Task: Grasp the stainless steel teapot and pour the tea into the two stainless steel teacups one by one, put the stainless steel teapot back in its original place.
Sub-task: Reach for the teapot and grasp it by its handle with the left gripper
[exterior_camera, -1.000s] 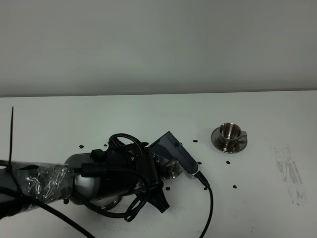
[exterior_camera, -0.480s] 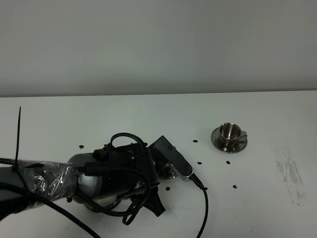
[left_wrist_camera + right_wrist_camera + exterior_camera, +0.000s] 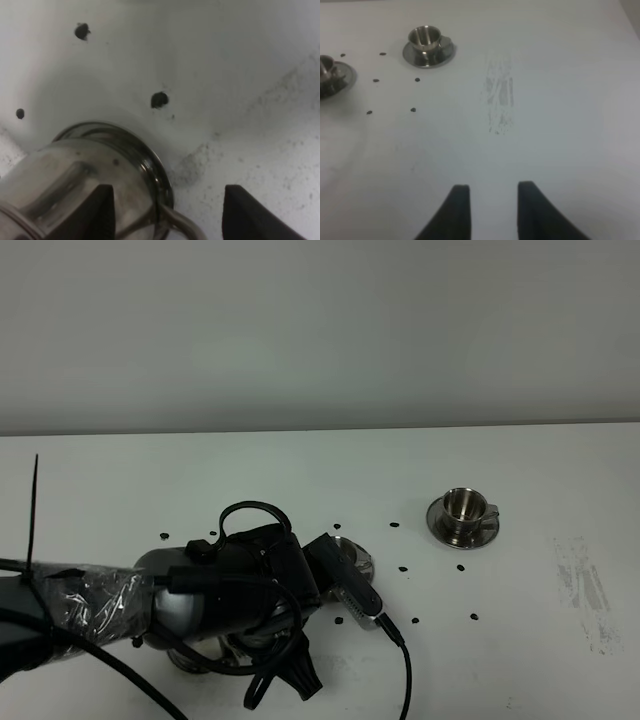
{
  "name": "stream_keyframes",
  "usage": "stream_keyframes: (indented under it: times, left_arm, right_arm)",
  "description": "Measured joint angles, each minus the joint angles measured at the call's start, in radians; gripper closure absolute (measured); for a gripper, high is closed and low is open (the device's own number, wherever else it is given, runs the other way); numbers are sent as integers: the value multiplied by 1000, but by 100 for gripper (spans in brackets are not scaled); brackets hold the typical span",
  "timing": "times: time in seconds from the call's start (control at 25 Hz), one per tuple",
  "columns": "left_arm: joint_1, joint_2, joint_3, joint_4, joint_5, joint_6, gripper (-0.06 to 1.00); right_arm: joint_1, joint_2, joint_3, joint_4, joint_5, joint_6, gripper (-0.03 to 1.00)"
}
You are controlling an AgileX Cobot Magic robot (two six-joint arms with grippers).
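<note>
The stainless steel teapot (image 3: 172, 618) is at the front left, mostly hidden under my left arm. In the left wrist view its shiny round body (image 3: 75, 185) fills a corner and its thin loop handle (image 3: 176, 221) runs between the fingers. My left gripper (image 3: 168, 190) is open, with one finger on each side of the handle. One teacup (image 3: 462, 505) stands on its saucer (image 3: 445, 530) at the right. The other teacup (image 3: 356, 562) peeks out behind my left wrist. Both show in the right wrist view (image 3: 425, 37) (image 3: 326, 67). My right gripper (image 3: 490, 210) is open and empty. No tea shows.
Several small black specks (image 3: 402, 569) lie scattered on the white table (image 3: 560, 470) between the cups and the teapot. A grey smudge (image 3: 580, 590) marks the table at the right. The arm's black cable (image 3: 405, 670) trails to the front edge.
My left arm's wrist has shifted toward the front and left, low over the teapot. This has uncovered more of the nearer teacup. The far teacup has not moved.
</note>
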Motion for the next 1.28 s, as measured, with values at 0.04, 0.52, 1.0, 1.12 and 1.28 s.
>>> stream_keyframes:
  times: [0.04,0.52,1.0,1.12,1.28]
  left_arm:
    - [0,-7,0,-6,1,12,44]
    - [0,-28,0,-53,70,122,44]
    - [9,-28,0,-92,148,322,44]
    - [9,-29,0,-98,160,390,44]
    - [9,-44,0,-102,160,456,44]
  right_arm:
    - [0,0,0,0,0,0,74]
    - [0,0,0,0,0,0,74]
    - [0,0,0,0,0,0,74]
    - [0,0,0,0,0,0,74]
    - [0,0,0,0,0,0,74]
